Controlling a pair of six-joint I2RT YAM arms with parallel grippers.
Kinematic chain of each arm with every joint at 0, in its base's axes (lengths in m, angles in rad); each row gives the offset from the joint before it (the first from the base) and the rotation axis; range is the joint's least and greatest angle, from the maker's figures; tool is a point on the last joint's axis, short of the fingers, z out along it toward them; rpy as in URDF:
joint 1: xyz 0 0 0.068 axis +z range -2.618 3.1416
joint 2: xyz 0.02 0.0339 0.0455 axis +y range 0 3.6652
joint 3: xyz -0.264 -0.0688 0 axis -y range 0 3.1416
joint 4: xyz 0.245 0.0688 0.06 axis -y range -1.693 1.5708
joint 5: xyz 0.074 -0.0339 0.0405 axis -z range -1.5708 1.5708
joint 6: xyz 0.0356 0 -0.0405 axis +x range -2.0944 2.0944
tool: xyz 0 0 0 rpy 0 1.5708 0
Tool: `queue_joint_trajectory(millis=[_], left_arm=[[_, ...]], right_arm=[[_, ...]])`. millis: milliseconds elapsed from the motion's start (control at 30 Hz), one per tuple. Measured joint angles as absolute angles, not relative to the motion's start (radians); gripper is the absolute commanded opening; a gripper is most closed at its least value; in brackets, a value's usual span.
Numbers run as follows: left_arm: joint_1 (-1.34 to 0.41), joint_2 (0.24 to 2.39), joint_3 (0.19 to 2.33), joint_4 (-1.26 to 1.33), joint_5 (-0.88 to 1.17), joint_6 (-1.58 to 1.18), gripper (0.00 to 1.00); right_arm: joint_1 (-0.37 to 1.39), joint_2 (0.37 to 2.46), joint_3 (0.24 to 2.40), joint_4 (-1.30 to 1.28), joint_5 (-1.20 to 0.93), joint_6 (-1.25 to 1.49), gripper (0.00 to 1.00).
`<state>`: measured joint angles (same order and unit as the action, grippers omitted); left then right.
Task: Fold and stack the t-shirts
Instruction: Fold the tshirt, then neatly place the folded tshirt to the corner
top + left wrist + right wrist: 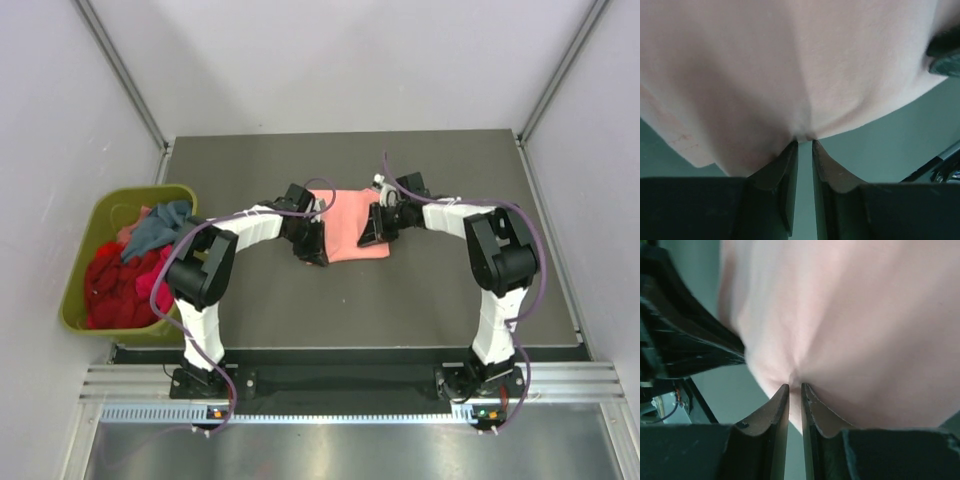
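A dark grey table [250,300] is sitting between pale walls [60,100]. At its 9 o'clock edge an olive-green bin [72,305] is holding heaped red t-shirts [110,290], a magenta t-shirt [157,282] and, toward 12 o'clock, a teal-blue t-shirt [155,228]. Near the table's centre the salmon-pink t-shirt [347,225] is spanning both arms: the left gripper [805,142] is pinching its 7 o'clock corner, the right gripper [795,386] its 3 o'clock edge, cloth puckering at the tips
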<state>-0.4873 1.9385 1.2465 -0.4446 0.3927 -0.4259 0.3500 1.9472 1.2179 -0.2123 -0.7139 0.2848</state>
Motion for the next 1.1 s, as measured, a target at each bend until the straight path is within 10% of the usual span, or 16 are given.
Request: queue_joint_trajectory(millis=[600, 1100], left_arm=[[-0.405, 1.81, 1.325, -0.601, 0.23, -0.389, 0.29], [-0.33, 1.8, 1.358, -0.614, 0.498, -0.314, 0.28]], right_arm=[[0.295, 1.859, 1.31, -0.337, -0.518, 0.214, 0.55], [0.233, 2.132, 1.626, -0.457, -0.45, 0.165, 0.57]])
